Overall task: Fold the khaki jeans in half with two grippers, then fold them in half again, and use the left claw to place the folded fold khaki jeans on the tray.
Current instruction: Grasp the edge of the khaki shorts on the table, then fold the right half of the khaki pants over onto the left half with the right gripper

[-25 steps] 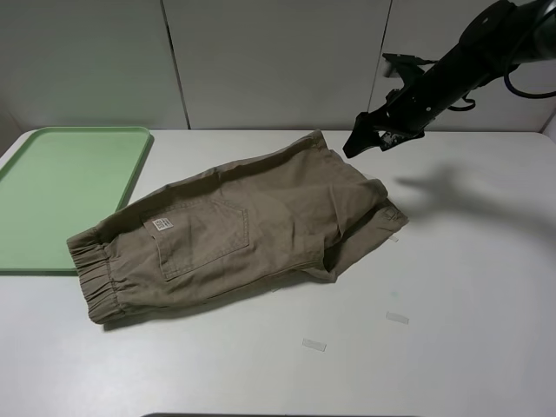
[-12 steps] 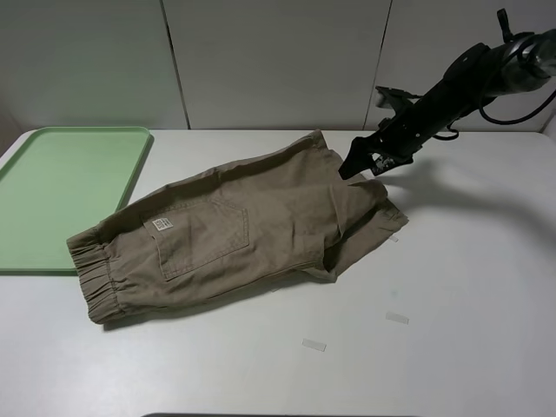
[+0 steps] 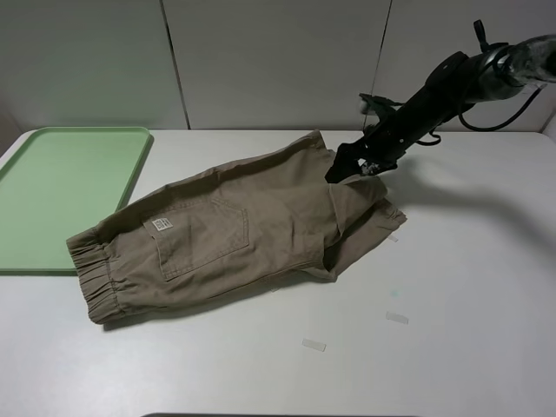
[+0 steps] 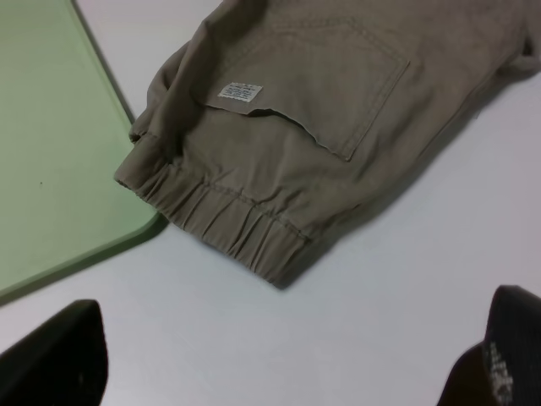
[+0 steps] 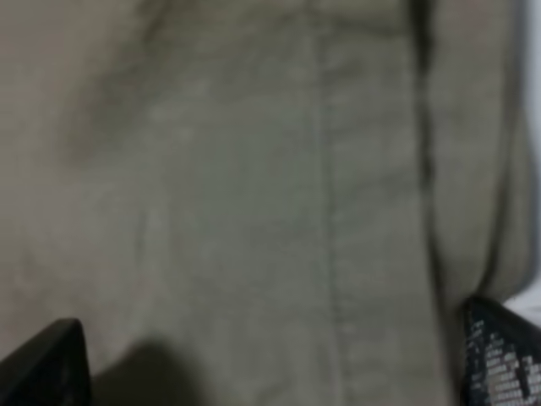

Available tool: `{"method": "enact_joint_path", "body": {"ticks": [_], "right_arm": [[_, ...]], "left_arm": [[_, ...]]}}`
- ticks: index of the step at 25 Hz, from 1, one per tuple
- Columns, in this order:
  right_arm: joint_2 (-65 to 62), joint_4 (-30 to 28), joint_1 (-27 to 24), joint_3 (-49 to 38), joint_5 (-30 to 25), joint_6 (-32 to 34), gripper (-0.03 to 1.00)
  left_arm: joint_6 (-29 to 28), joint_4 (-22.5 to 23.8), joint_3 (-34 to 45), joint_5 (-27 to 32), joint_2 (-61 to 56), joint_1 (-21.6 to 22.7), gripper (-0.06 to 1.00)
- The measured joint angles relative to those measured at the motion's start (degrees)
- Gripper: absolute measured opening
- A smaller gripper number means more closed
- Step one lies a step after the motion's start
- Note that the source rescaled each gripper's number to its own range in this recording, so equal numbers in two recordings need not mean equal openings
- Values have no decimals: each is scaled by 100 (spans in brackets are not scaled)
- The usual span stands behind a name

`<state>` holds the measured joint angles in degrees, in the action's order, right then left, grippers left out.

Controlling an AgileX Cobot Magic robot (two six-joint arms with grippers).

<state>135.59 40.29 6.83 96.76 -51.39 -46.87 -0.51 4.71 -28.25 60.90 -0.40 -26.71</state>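
The khaki jeans (image 3: 243, 230) lie flat across the middle of the white table, with the waistband at the front left and the leg ends at the right. The pale-green tray (image 3: 61, 187) sits at the far left, touching the waistband corner. My right gripper (image 3: 337, 171) is low over the far leg end, open. In the right wrist view its fingertips (image 5: 494, 359) stand wide apart over blurred khaki cloth (image 5: 254, 186). My left gripper (image 4: 279, 372) is open above bare table, near the waistband (image 4: 228, 216) and the tray's corner (image 4: 51, 135). The left arm is out of the exterior view.
Two small clear scraps (image 3: 314, 345) (image 3: 397, 318) lie on the table in front of the jeans. White wall panels (image 3: 278, 61) stand behind the table. Bare table (image 3: 469, 287) lies to the right and in front.
My right arm has come down and to the left, from above the table beside the jeans to just over the far leg end. The jeans and tray have not moved.
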Motion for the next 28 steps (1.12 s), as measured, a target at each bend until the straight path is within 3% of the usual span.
{"method": "enact_joint_path", "body": {"ticks": [4, 7, 13, 18, 25, 28], "right_arm": [[11, 61, 149, 0, -288, 0, 91], [31, 67, 240, 0, -402, 0, 77], [66, -38, 260, 0, -314, 0, 32], [6, -585, 191, 0, -237, 267, 1], [-274, -1753, -239, -5, -201, 1842, 0], [-465, -2045, -417, -98, -234, 2186, 0]], "left_arm": [[0, 0, 0, 0, 0, 0, 93], [0, 0, 0, 0, 0, 0, 93], [0, 0, 0, -6, 0, 0, 93], [0, 0, 0, -6, 0, 0, 93], [0, 0, 0, -6, -5, 0, 93], [0, 0, 0, -6, -6, 0, 93]]}}
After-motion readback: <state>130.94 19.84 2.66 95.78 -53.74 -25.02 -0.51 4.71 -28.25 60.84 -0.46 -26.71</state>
